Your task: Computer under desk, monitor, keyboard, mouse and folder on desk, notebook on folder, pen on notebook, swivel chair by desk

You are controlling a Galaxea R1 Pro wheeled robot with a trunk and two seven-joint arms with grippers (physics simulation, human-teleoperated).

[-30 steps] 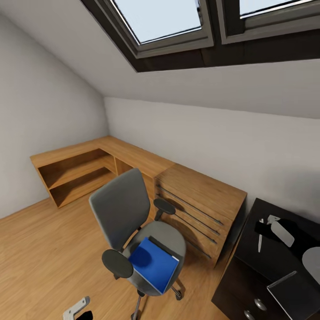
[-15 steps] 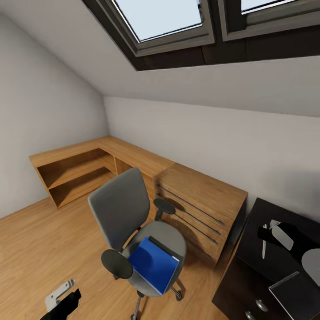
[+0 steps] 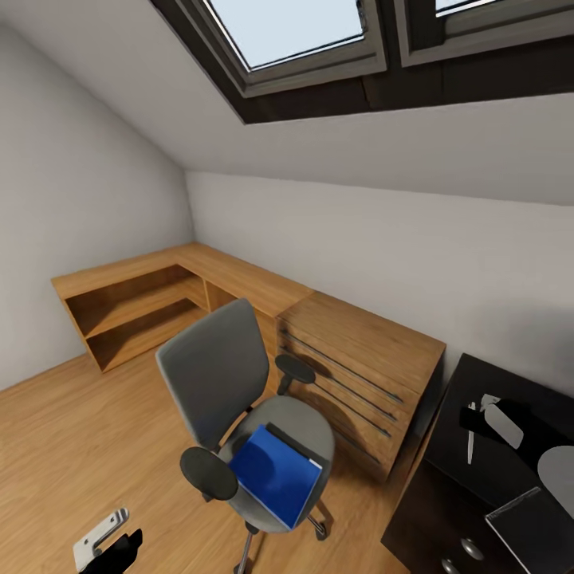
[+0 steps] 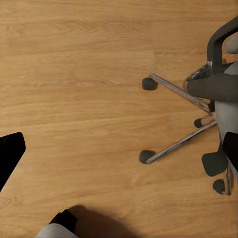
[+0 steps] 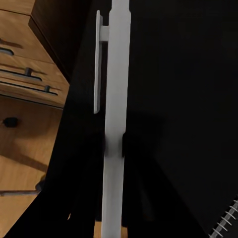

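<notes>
The flat bright-blue folder is lying on the grey upholstered swivel chair, beside the left jaws; the right jaws are hovering over the glossy black bench. Neither's state is discernible.

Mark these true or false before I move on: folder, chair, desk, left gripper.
1. The folder lies on the chair seat. True.
2. The chair stands tucked under the desk. False: it stands on the wooden floor in front of the wooden drawer chest, apart from the desk.
3. The left gripper holds the folder. False: it hangs low beside the chair, clear of the folder.
4. The desk top is black. True.
5. The folder is red. False: it is blue.
</notes>
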